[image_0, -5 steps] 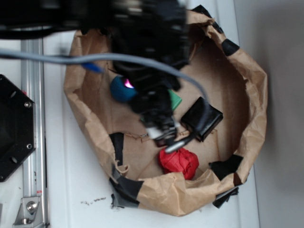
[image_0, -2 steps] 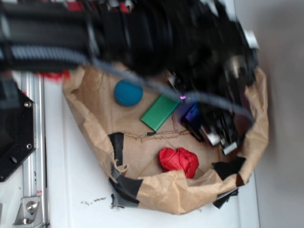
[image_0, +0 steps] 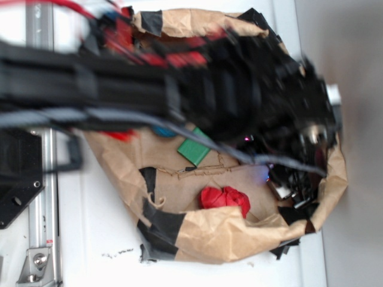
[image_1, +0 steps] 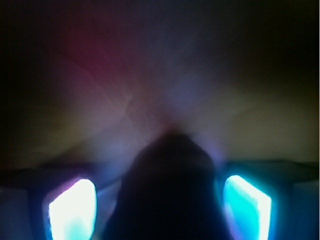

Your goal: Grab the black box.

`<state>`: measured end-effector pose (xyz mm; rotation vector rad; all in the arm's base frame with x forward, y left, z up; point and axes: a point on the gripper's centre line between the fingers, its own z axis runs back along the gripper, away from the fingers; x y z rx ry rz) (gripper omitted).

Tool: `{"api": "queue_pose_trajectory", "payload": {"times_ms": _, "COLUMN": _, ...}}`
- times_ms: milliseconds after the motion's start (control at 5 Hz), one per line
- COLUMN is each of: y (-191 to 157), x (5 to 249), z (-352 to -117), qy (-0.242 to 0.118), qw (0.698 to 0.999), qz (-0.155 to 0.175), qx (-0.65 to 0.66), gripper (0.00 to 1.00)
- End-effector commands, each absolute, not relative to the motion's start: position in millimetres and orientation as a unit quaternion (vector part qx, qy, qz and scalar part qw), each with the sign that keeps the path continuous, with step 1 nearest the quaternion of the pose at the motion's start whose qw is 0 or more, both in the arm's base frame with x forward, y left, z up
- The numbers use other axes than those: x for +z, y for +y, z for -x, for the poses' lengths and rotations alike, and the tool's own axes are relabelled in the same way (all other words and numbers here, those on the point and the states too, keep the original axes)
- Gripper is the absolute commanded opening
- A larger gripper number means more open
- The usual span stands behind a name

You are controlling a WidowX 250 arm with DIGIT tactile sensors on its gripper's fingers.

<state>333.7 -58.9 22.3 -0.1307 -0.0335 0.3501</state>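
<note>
In the exterior view my gripper [image_0: 294, 182] is low at the right side of the brown paper nest [image_0: 227, 236], and the blurred black arm covers the spot where the black box lay, so the box is hidden there. The wrist view is dark and out of focus. A rounded black mass, the black box [image_1: 170, 195], fills the bottom centre between two glowing fingers [image_1: 72, 210]. A thin gap shows on each side of it, so my gripper [image_1: 160, 207] stands open around the box.
A green block [image_0: 194, 150] lies left of the gripper and a red crumpled lump [image_0: 225, 198] sits near the front wall. Part of a blue ball [image_0: 163, 130] peeks from under the arm. Black tape patches [image_0: 161, 224] mark the paper. A metal rail [image_0: 42, 203] runs at the left.
The arm has swung from the nest's centre to its right side and come down over the black box, which no longer shows from outside. The blue ball is now mostly covered.
</note>
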Motion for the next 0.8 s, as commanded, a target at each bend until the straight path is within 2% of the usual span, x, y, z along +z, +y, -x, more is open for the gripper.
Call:
{"api": "queue_pose_trajectory", "payload": {"times_ms": 0, "y": -70, "x": 24, "z": -312, "qy": -0.023, "qw": 0.995, "qz": 0.022, "qx": 0.095, "gripper": 0.0}}
{"api": "queue_pose_trajectory", "payload": {"times_ms": 200, "y": -47, "x": 71, "z": -275, "qy": -0.065, "qw": 0.998, "qz": -0.02, "qx": -0.006, "gripper": 0.0}}
{"api": "queue_pose_trajectory", "payload": {"times_ms": 400, "y": -25, "x": 119, "z": -251, "qy": -0.092, "qw": 0.986, "qz": -0.037, "qx": -0.131, "gripper": 0.0}}
{"api": "queue_pose_trajectory", "payload": {"times_ms": 600, "y": -21, "x": 171, "z": -251, "qy": -0.081, "qw": 0.989, "qz": -0.062, "qx": -0.11, "gripper": 0.0}}
